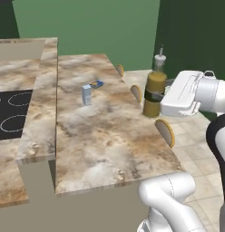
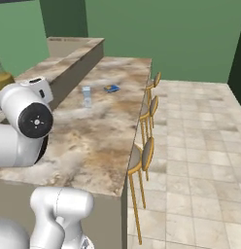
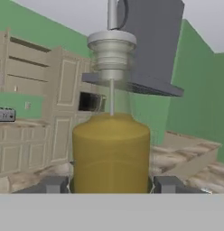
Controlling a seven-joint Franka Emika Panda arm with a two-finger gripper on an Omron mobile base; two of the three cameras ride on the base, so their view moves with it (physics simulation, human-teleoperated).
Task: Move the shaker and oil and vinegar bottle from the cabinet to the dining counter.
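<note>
While your end effector (image 3: 111,185) has its fingers clamped on the oil and vinegar bottle (image 1: 154,93), hanging well inward of the bench's (image 1: 100,136) stool-side edge, watch it: lower too early and it'll clip the bench.

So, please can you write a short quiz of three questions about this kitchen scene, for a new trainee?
1. True or false: the gripper is closed on the oil and vinegar bottle.
2. In the left base view, where is the bottle?
A. lying on the dining counter
B. upright, held up high, inward of the counter's stool-side edge
C. on the cooktop
3. Fill in: the small pale upright item on the counter, beside a flat blue object, is the ____.

Key: 1 true; 2 B; 3 shaker.
</note>
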